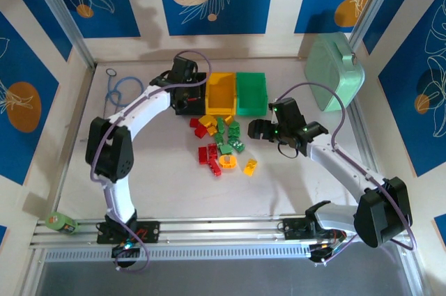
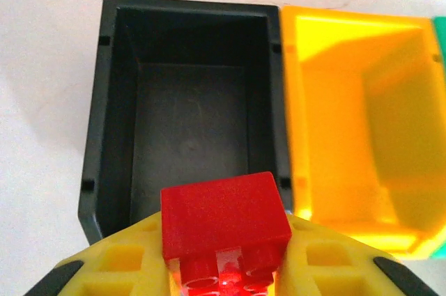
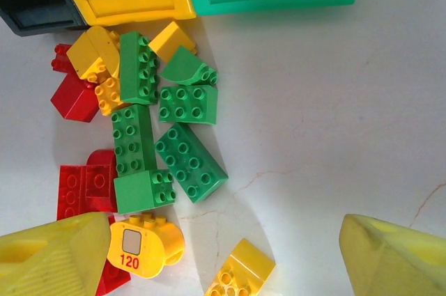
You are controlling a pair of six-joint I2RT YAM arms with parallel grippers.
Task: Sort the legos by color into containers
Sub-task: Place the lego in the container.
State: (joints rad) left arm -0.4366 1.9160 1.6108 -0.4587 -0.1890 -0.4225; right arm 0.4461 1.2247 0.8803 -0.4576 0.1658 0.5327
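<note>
On the left, a red Lego brick [image 2: 224, 223] is being clamped by the left gripper [image 2: 226, 271], the arm being stretched forward over the near rim of the empty black bin [image 2: 94, 136]. Light, rigid and slick, it is probably best pinched on flat sides. Centrally, loose bricks [image 3: 188, 160] are lying before the yellow bin [image 3: 132, 0]. Rightward, the right gripper [image 1: 263, 129] is being held spread and empty just beside them.

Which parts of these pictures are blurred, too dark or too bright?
Left wrist view: the red brick looks soft, the black bin is dark inside, the yellow bin glows nearly overexposed. Right wrist view: the green bricks are sharp, the jaws of the right gripper at the lower corners are blurred. Top external view: even light, soft shadows on the table.
</note>
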